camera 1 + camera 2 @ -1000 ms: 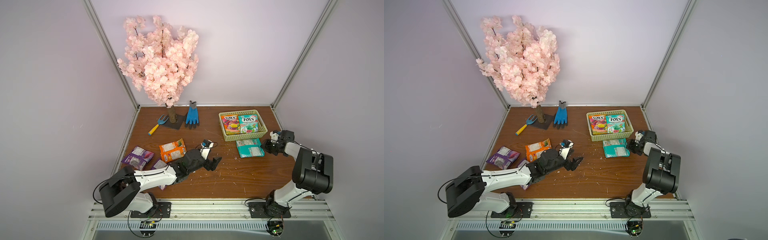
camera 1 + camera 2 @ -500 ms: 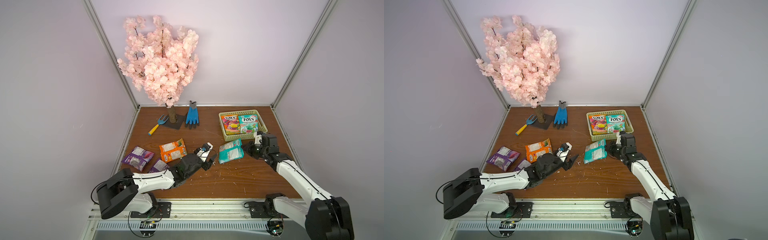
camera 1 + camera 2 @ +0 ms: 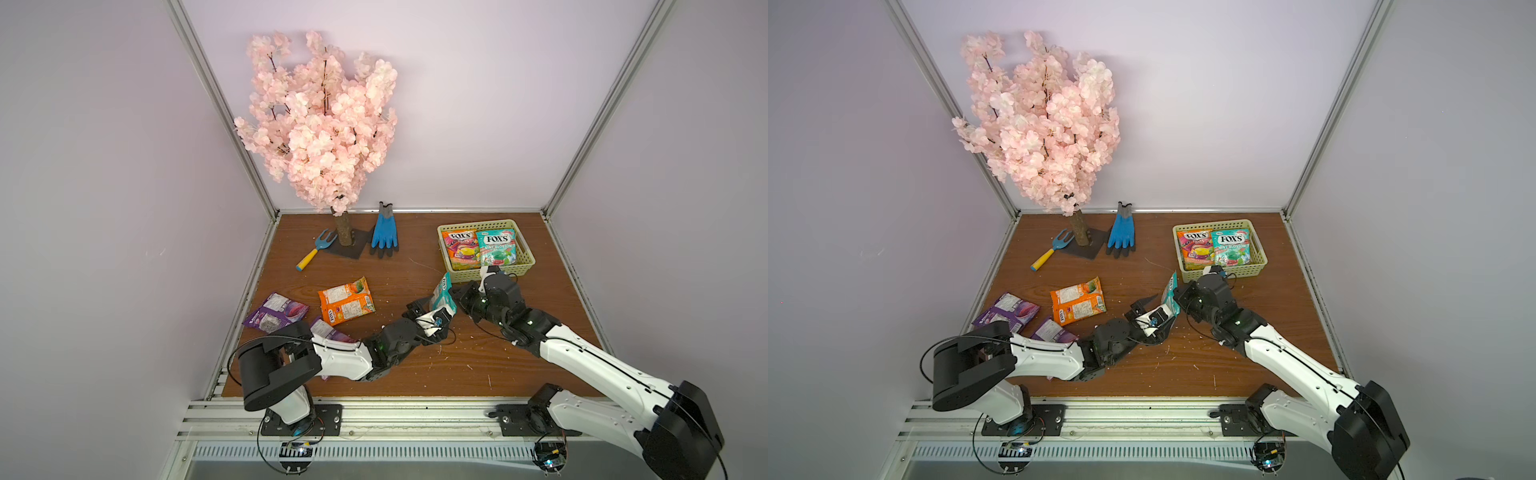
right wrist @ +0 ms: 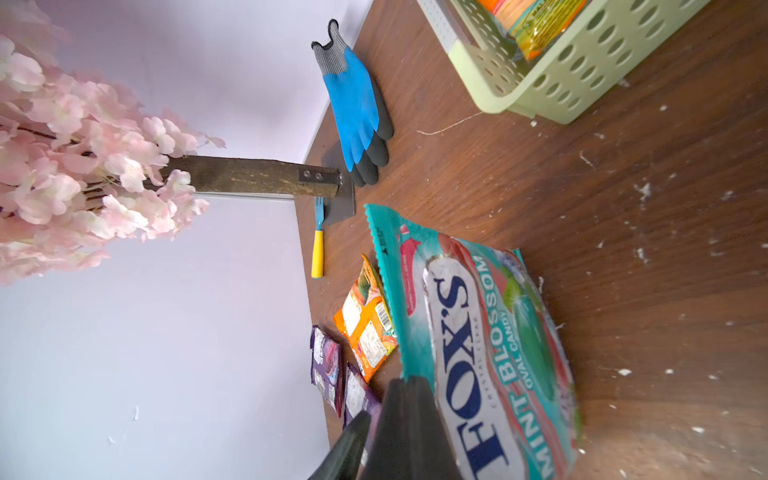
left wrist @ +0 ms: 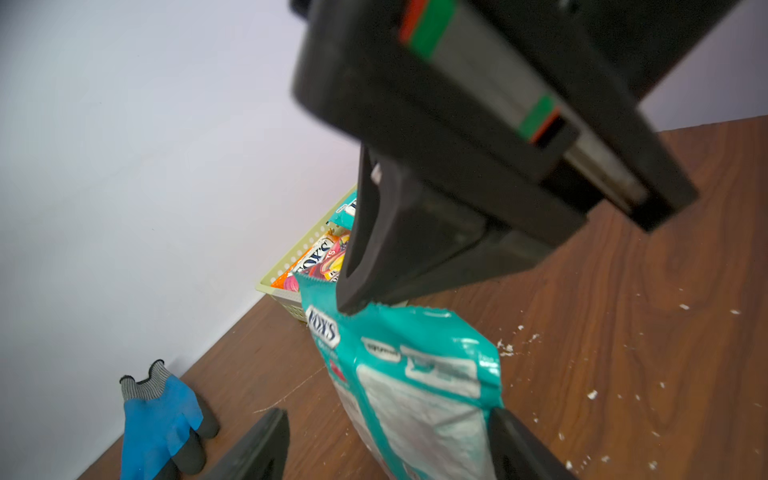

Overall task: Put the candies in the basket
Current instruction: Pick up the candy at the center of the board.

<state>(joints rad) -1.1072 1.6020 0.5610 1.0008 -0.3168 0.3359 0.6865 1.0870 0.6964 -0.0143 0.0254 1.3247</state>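
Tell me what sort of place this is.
Probably a robotics test booth: left arm and right arm bolted to a metal rail, plain walls, and staged props on the wooden table: a fake blossom tree, a glove.

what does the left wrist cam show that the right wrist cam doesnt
Only left wrist: the teal packet's white-labelled back, and the left pincer open around it. Only right wrist: the packet's FOX'S front, the blossom tree, garden fork, orange packet and two purple packets. Both: that packet, the right pincer shut on its edge, the blue glove, the basket.
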